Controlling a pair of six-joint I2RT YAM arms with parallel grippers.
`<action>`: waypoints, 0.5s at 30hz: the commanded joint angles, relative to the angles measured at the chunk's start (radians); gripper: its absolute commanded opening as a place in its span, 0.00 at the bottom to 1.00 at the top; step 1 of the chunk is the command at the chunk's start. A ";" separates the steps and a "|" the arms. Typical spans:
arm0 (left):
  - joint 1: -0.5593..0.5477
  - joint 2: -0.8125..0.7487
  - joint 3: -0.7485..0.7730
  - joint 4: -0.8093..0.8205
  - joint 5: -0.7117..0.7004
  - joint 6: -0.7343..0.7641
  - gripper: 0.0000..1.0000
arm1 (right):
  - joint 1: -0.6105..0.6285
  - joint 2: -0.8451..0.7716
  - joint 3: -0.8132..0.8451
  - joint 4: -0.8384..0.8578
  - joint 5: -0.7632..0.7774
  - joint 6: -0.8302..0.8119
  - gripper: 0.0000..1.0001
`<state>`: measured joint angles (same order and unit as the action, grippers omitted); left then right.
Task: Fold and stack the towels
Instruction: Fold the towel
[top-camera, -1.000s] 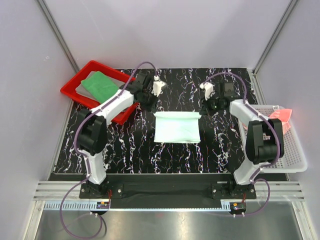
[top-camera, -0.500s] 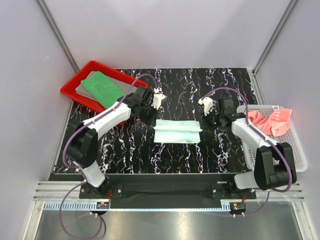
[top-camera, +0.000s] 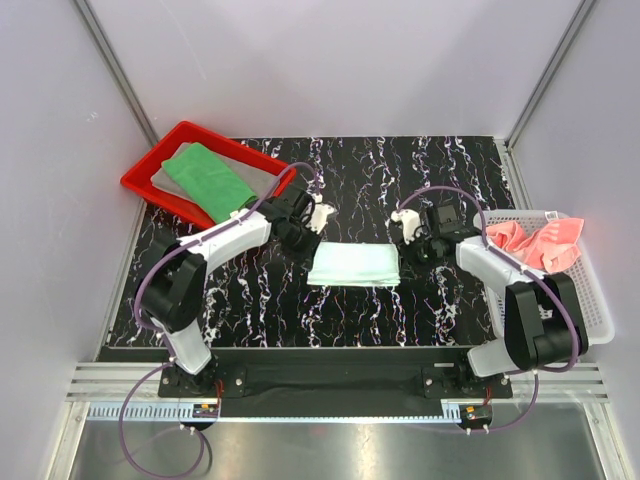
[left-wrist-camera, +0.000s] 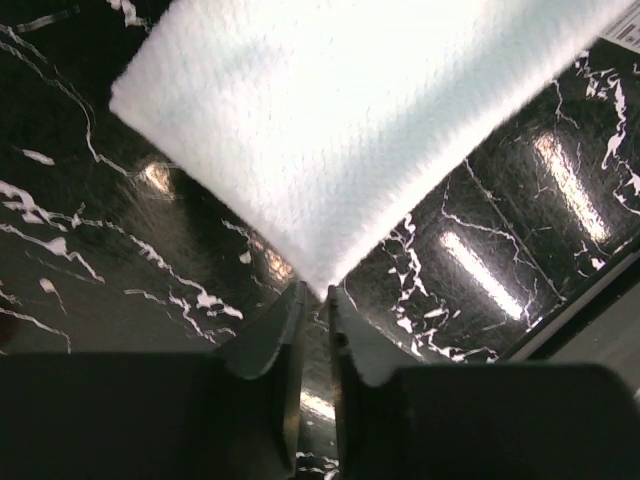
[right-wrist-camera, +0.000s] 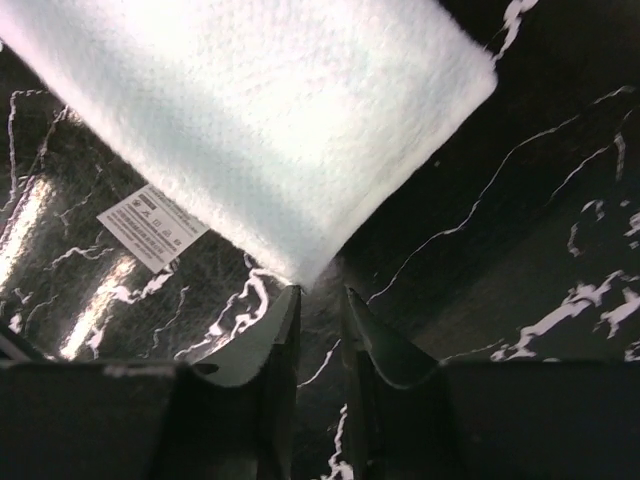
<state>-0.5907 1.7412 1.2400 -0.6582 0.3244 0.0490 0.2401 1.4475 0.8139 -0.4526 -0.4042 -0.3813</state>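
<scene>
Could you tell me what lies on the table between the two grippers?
The folded white towel, spanning from left gripper to right gripper, seen in the top external view.

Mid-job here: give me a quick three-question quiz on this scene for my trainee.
1. True or false: the green towel lies in the red tray.
2. Where is the pink towel? A) under the green towel B) in the white basket C) in the tray.
3. Fill in: the white towel shows its label in the ___ wrist view.
Key: 1 true; 2 B; 3 right.
</scene>
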 joint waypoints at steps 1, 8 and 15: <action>0.000 -0.008 0.015 -0.043 -0.025 -0.009 0.22 | 0.008 -0.033 0.063 -0.104 -0.033 -0.001 0.35; -0.001 -0.052 0.079 -0.042 -0.036 -0.078 0.35 | 0.007 -0.055 0.204 -0.160 -0.067 0.115 0.41; -0.044 -0.072 -0.069 0.248 0.050 -0.314 0.34 | 0.008 0.098 0.265 -0.087 -0.014 0.573 0.18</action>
<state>-0.6167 1.7081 1.2259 -0.5659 0.3305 -0.1463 0.2405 1.4799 1.0538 -0.5556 -0.4274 -0.0505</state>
